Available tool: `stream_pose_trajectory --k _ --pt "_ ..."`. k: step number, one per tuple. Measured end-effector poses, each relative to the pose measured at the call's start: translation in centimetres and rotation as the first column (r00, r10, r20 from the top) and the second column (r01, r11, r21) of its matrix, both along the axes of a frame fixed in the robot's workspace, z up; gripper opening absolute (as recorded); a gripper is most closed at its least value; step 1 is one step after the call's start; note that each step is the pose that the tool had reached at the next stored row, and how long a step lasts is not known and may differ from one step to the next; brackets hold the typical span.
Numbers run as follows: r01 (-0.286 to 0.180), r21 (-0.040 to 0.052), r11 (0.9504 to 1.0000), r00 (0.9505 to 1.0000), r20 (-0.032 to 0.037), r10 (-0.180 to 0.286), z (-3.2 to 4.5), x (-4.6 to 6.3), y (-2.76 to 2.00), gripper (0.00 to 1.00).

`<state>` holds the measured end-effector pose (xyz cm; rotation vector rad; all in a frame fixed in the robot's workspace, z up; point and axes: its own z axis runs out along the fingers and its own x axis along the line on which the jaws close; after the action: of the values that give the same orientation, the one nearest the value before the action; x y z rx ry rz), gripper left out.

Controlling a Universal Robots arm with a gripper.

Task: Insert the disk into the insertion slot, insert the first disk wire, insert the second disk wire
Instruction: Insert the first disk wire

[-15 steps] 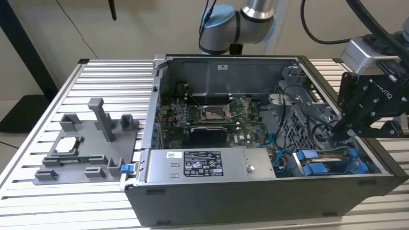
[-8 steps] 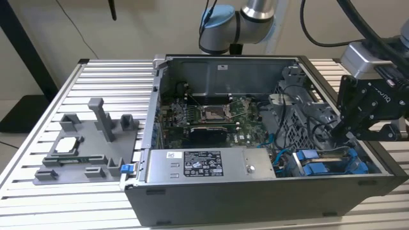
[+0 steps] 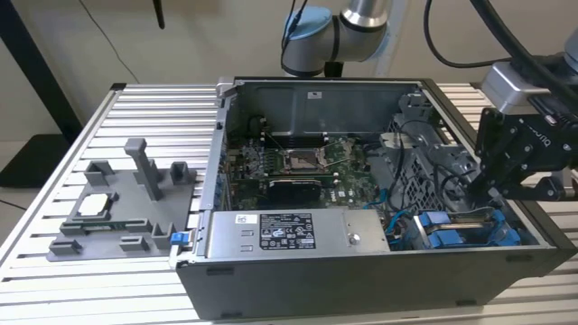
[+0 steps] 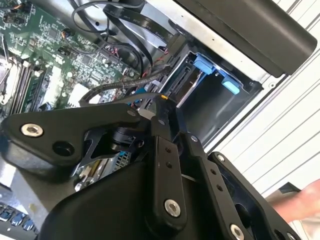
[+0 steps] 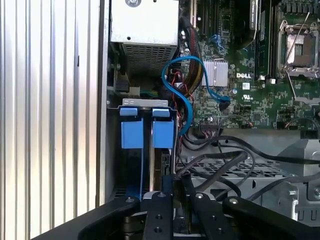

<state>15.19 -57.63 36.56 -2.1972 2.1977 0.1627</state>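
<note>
Disk (image 5: 162, 134) location is being asked about first: where is it being kept?

It is being carried in the drive bay (image 5: 145, 102), standing on edge in its bright blue frame, just beside the other blue-fronted unit (image 5: 131, 132). By the look of it, the slot is already being filled. In the exterior view the bay is being shown in the corner of the computer case (image 3: 361, 284) toward the exterior view's right.

And how is it being placed relative to the gripper (image 5: 174, 186)?

Its long axis is being run from the blue front straight back toward the fingertips, so the gripper is being held in line with the disk, over the end away from the blue front. Black cables (image 5: 225, 160) are being draped just beside that end, and a blue cable (image 5: 187, 90) is being looped from the motherboard (image 3: 298, 162) toward the bay.

What is being done with the claw?

The fingers are being kept narrow, drawn nearly together. Whether a wire is being pinched between them cannot be told.

What else is being held in containers?

The case is also housing the power supply (image 3: 289, 233). On the slatted table (image 3: 36, 271), toward the exterior view's left, a grey fixture (image 3: 118, 230) is holding a small chip (image 3: 95, 203), well apart from the arm.
</note>
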Motion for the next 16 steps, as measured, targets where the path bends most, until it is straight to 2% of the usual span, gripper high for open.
stream_pose_trajectory --k 16 --pt "0.0 -0.0001 1.0 1.0 0.0 0.0 -1.59 1.0 -0.08 0.0"
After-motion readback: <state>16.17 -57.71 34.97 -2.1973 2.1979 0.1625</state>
